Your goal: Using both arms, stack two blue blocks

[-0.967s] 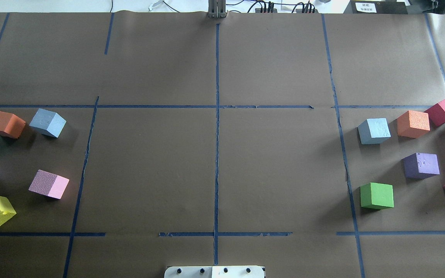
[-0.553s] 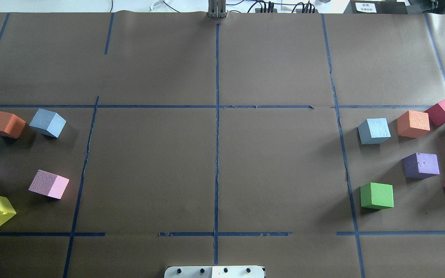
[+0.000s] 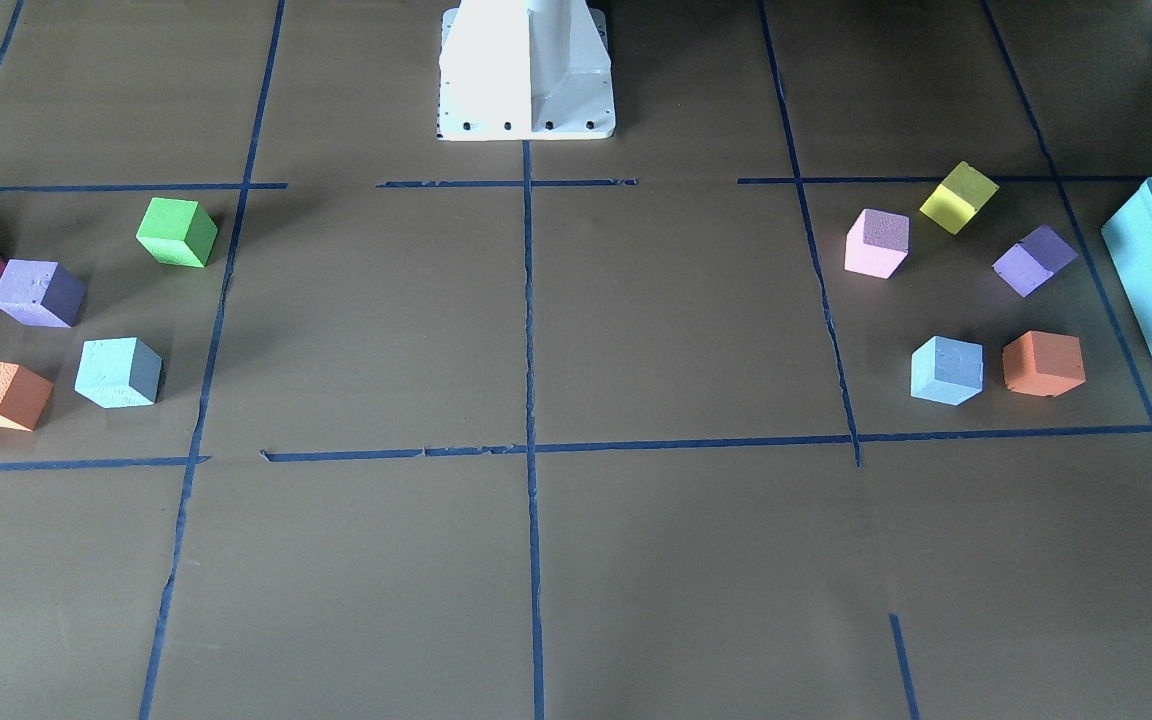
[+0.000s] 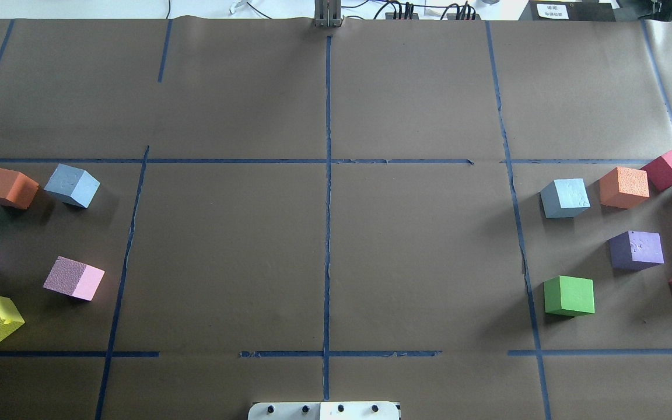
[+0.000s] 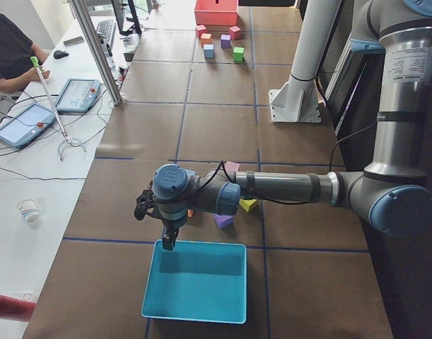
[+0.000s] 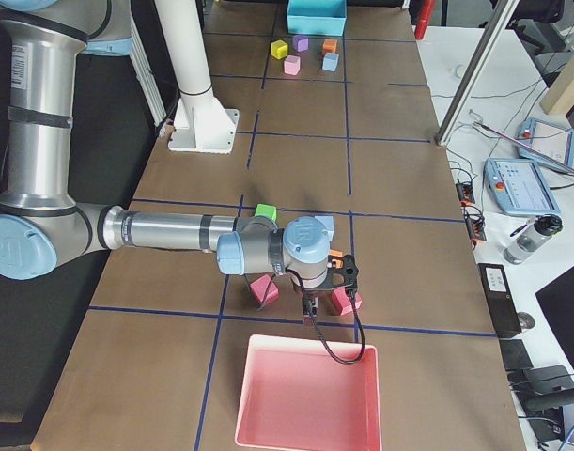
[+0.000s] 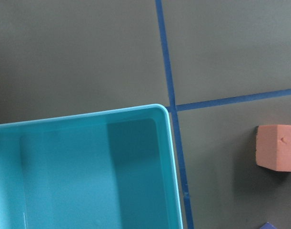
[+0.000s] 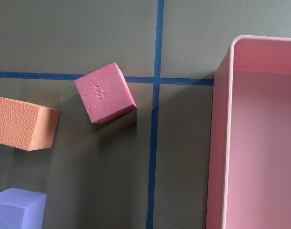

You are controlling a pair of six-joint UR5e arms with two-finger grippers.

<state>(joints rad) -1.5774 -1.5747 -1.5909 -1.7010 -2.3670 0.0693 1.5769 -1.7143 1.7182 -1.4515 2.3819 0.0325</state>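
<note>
Brown paper covers the table (image 4: 225, 256), cut into squares by blue tape lines (image 4: 327, 233), with the white pedestal (image 3: 526, 70) standing at the robot's edge. The left blue block (image 4: 72, 185) sits just beside an orange cube (image 4: 8, 187). The right blue block (image 4: 564, 198) rests far across the table beside a second orange cube (image 4: 623, 187). The two blue blocks are well apart, each flat on the paper. The overhead view shows no arms, but the side views do. From the left end, the left end effector (image 5: 167, 241) hangs at the rim of a teal box (image 5: 194, 282), with an operator (image 5: 5, 49) seated beyond. From the right end, the right end effector (image 6: 310, 308) hovers near a pink tray (image 6: 305, 395). I cannot tell whether either end effector's fingers are apart or together.
</note>
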